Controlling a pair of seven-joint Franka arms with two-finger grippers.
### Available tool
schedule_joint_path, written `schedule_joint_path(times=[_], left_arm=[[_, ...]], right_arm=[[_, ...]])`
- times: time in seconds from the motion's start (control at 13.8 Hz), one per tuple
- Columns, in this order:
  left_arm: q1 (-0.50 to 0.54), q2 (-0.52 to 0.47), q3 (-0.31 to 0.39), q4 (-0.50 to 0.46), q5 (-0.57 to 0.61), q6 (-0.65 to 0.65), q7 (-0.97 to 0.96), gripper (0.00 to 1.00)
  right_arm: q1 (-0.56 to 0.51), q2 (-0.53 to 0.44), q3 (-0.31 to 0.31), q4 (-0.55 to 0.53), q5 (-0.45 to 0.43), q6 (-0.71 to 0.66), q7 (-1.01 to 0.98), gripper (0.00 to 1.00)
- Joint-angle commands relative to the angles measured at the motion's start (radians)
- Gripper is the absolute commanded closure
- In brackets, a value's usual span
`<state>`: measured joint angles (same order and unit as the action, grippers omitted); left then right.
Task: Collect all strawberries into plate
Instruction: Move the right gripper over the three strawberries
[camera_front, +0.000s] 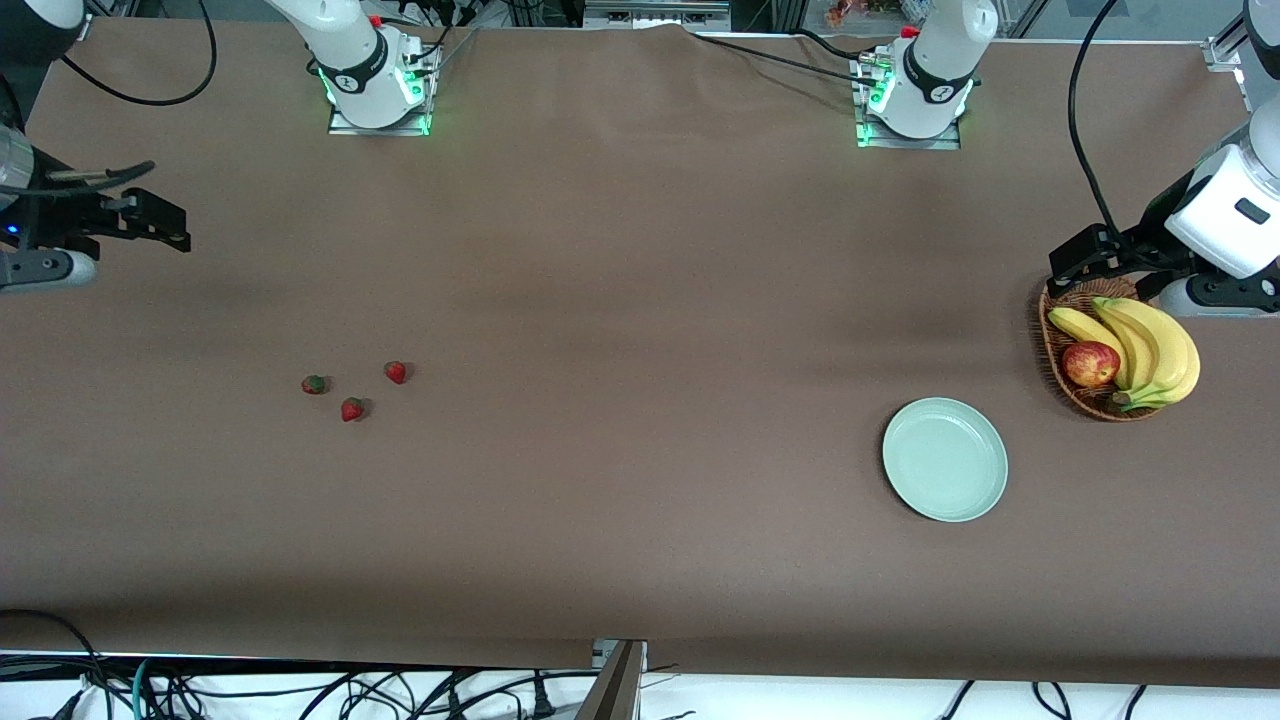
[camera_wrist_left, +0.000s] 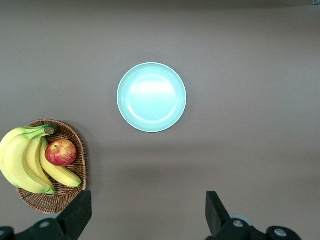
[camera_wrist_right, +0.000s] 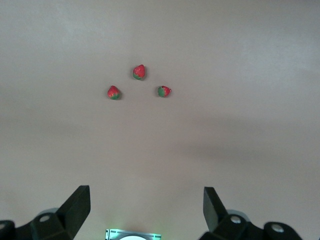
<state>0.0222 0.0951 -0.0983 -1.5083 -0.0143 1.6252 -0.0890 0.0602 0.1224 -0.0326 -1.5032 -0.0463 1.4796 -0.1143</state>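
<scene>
Three small red strawberries (camera_front: 352, 409) (camera_wrist_right: 139, 72) lie close together on the brown cloth toward the right arm's end of the table. One of them (camera_front: 314, 384) (camera_wrist_right: 164, 91) shows more green. The pale mint-green plate (camera_front: 945, 459) (camera_wrist_left: 151, 97) sits with nothing in it toward the left arm's end. My right gripper (camera_front: 186, 230) (camera_wrist_right: 147, 210) hangs open and holds nothing, over the table's edge at the right arm's end, apart from the berries. My left gripper (camera_front: 1062, 270) (camera_wrist_left: 149, 215) is open too, with nothing in it, over the rim of the wicker basket.
A brown wicker basket (camera_front: 1052, 372) (camera_wrist_left: 75, 195) holding bananas (camera_front: 1150, 350) (camera_wrist_left: 20, 160) and a red apple (camera_front: 1090, 363) (camera_wrist_left: 60, 152) stands beside the plate, farther from the front camera. Both arm bases (camera_front: 375, 85) stand along the table's back edge.
</scene>
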Motion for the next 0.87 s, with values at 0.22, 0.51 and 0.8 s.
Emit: schedule_joint_path(times=[0.22,0.51,0.8], left_arm=[[0.001,0.008,-0.001,0.026,0.008,-0.019,0.003,0.0],[0.001,0.008,-0.001,0.026,0.008,-0.019,0.005,0.0],[0.001,0.008,-0.001,0.026,0.008,-0.019,0.005,0.0]], right_arm=[[-0.016,0.15,0.017,0.015,0.025,0.1,0.004,0.0],[0.047,0.279,0.027,-0.014,0.033,0.273,0.021,0.0],[0.066,0.309,0.03,-0.182,0.036,0.488,0.128,0.0]])
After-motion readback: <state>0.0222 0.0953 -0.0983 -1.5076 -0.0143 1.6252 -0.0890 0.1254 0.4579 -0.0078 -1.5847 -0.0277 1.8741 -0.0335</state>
